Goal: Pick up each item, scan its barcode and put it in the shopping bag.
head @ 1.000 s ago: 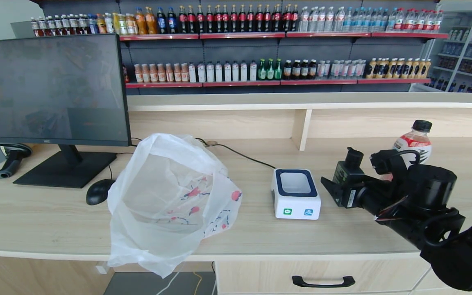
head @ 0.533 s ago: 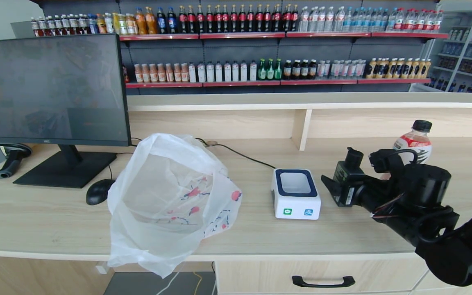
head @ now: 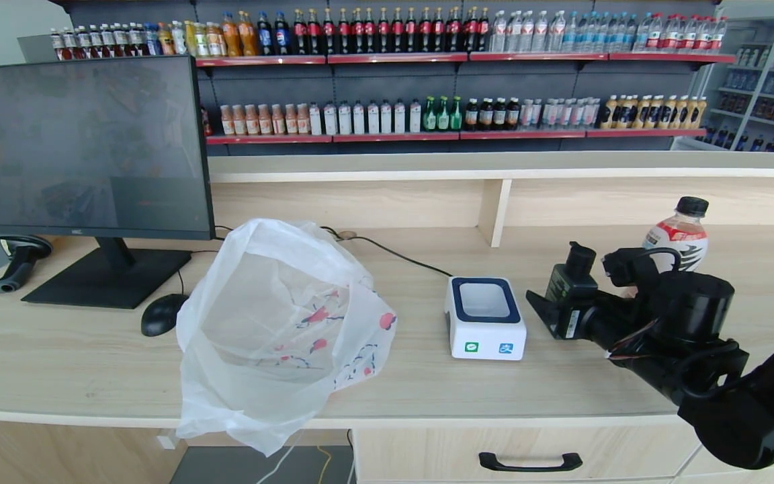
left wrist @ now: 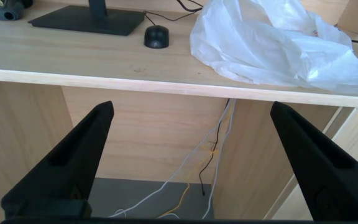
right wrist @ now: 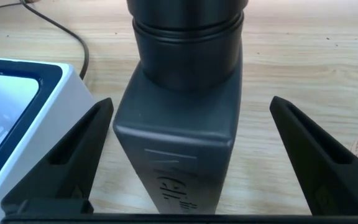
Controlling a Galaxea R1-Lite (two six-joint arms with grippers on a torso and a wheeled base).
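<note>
Across the whole near scene runs a pale wooden counter (head: 58, 363), with a raised ledge (head: 494, 165) along its far side and an upright divider (head: 494, 212) under that ledge. At far left stands a dark monitor (head: 84, 144) on a flat black foot. Right of it, the shopping bag (head: 279, 329), thin white plastic with a red pattern, stands crumpled with its mouth open; its lower part hangs over the near edge of the counter. Bare wood lies between the bag and the white, blue-rimmed scanner (head: 484, 316), which sits at centre right with its window facing up.

Just right of the scanner is a dark squared bottle (head: 570, 282) with a round black cap and a label on its side. The right gripper (right wrist: 191, 106) straddles it: the jaws are spread wide, one finger on each side, with a gap showing on at least one side, so nothing is clamped. Farther right, a clear drink bottle (head: 679, 235) with a black cap and a red-and-white label stands upright near the ledge.

The left gripper (left wrist: 191, 106) hangs in front of the near counter edge, jaws wide apart and empty. A black mouse (head: 162, 314) lies just left of the bag.
</note>
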